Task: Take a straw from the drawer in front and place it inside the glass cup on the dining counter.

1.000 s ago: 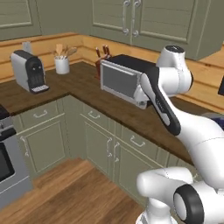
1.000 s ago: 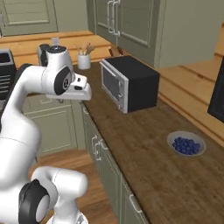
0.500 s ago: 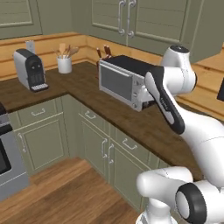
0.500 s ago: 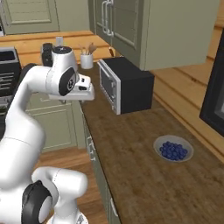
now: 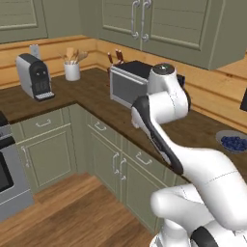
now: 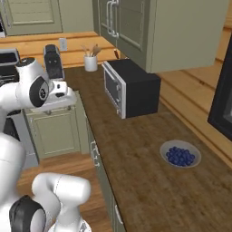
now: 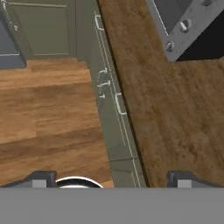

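My gripper (image 7: 114, 179) hangs wide open and holds nothing, its two dark fingertips far apart at the bottom of the hand view. It looks straight down on the front edge of a dark wood wall counter (image 7: 175, 109). Just beyond the fingertips, under that edge, a sage-green drawer (image 7: 120, 103) with a curved silver handle is shut. More shut drawers (image 5: 143, 158) run along the same cabinet row. The straw is hidden. The glass cup and the dining counter are out of view.
A microwave (image 5: 128, 84) (image 6: 131, 88) stands on the counter beside the arm. A bowl of blueberries (image 6: 180, 155) sits further right. A coffee machine (image 5: 34, 77) and a utensil holder (image 5: 72, 70) stand on the far counter by a stove (image 5: 7, 178). Wood floor (image 7: 48, 113) lies left of the cabinets.
Both base views have shifted a little, so the base has moved. The arm's upper part has swung left in front of the microwave. The gripper has stayed open.
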Robot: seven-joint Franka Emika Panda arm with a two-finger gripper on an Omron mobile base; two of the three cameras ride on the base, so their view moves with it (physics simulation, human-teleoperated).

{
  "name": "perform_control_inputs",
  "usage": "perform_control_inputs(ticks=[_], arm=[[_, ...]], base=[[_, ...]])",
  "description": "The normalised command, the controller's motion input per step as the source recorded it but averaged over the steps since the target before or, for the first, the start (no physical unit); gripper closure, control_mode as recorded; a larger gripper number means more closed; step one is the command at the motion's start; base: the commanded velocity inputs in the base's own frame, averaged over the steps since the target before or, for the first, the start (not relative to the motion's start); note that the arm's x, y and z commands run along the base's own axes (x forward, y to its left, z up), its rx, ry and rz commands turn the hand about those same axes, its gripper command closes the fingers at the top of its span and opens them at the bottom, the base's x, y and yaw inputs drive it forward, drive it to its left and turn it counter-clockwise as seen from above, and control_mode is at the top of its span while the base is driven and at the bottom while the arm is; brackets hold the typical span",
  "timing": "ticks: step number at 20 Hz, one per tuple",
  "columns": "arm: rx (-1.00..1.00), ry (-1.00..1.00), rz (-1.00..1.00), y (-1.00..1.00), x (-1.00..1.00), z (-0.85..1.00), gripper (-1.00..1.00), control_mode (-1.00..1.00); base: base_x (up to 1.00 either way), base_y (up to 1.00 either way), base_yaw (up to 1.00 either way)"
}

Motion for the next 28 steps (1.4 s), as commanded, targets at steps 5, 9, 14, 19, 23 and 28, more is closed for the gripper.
perform_control_inputs(ticks=[5,9,14,19,23,28], arm=[[-0.38,-0.09,0.00,0.74,0.00,-0.82,-1.00,-1.00],[-0.38,-0.03,0.00,0.50,0.16,-0.95,-1.00,-1.00],[-0.35,0.00,-0.02,0.27,0.31,-0.86,-1.00,-1.00],[-0.33,0.00,-0.09,0.10,0.52,-0.80,-1.00,-1.00],[-0.30,0.00,-0.18,0.00,0.59,-0.74,-1.00,-1.00],[-0.28,0.00,-0.29,-0.01,0.55,-0.56,-1.00,-1.00]], base=[[0.00,0.00,0.00],[0.00,0.00,0.00],[0.00,0.00,0.00],[0.00,0.00,0.00],[0.00,0.00,0.00],[0.00,0.00,0.00]])
